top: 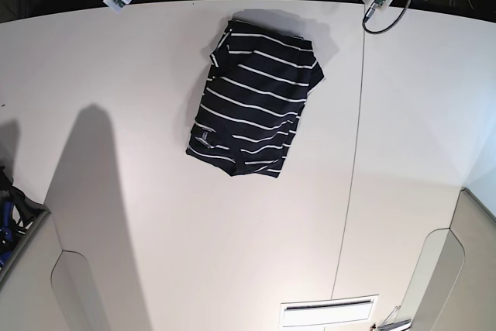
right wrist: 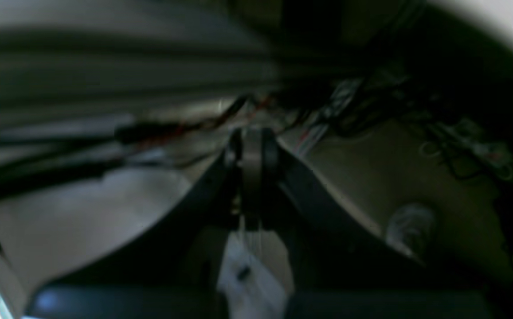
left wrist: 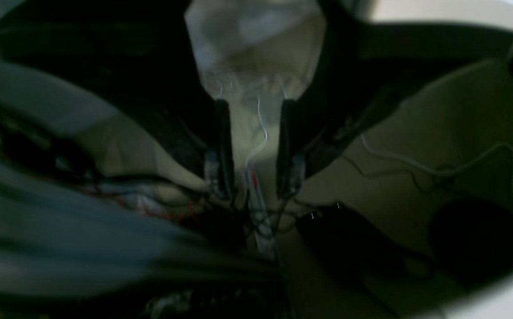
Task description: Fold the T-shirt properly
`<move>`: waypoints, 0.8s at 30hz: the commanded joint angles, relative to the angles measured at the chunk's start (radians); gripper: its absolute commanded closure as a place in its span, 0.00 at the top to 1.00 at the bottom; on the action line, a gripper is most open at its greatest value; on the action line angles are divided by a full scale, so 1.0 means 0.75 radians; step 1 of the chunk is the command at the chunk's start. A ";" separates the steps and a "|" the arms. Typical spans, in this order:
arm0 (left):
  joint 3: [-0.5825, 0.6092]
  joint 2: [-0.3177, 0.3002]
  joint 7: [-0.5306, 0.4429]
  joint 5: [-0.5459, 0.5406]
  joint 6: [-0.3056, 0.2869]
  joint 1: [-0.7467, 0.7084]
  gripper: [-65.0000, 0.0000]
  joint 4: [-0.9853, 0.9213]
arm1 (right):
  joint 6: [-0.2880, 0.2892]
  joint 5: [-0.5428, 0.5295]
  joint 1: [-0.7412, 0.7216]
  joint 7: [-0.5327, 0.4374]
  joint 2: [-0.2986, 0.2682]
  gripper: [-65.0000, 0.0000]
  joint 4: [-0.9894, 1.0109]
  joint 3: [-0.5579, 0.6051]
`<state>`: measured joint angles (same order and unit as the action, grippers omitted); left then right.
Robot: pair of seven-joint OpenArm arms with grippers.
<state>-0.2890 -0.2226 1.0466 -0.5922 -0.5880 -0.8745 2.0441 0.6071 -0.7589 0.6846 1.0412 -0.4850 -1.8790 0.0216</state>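
**Shirt's in a bundle, both arms moving up top**

Going left to right across the base view. My right arm is at the far top-left corner of the bench (top: pixel 116 215), well away from everything. Its wrist view is dark and blurry, but the right end effector (right wrist: pixel 252 146) looks narrow, the two fingers close with a slim gap and nothing I can make out between them. It's pointing off at cables and floor, not cloth.

Middle of the bench, toward the far edge: the T-shirt (top: pixel 256 106). It lies as a compact, roughly rectangular packet, tilted a bit, stripes running across it, with a small pale label (top: pixel 203 136) near its lower-left corner. Edges look slightly uneven at the bottom, where one layer peeks past another.

Right side: my left arm is up at the top-right corner, also well clear of the shirt. The left end effector (left wrist: pixel 254 186) is moderately open, fingers parted, holding nothing.

My read is the fold is pretty much done. If I tidy it, I'd come in low from both sides, pinch only the stray bottom layer, and ease it flush rather than dragging the whole packet. Slow approach matters, since soft knit bunches easily.
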 commanded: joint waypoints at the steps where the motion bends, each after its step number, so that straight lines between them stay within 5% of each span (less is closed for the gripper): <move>1: -0.007 -0.031 -0.016 -0.012 -0.010 -0.036 0.27 0.012 | 0.009 0.004 0.008 -0.021 -0.025 0.00 -0.014 0.039; 8: -0.007 -0.101 -0.103 0.027 -0.009 -0.073 0.27 -0.211 | 0.008 0.258 -0.004 -0.165 -0.033 0.00 0.083 0.300; 15: 0.044 -0.103 -0.191 0.153 -0.010 -0.032 0.27 -0.570 | 0.008 0.269 -0.133 -0.169 -0.044 0.00 0.410 0.526; 24: 0.340 -0.105 -0.565 0.395 0.002 0.108 0.27 -1.008 | -0.002 0.270 -0.372 -0.247 -0.035 0.00 0.850 0.915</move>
<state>-0.0299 -0.2962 0.6285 -0.2890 -0.5831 -0.7830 1.2797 0.5991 -0.5449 0.3992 0.8570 -0.5056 -1.2316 0.7101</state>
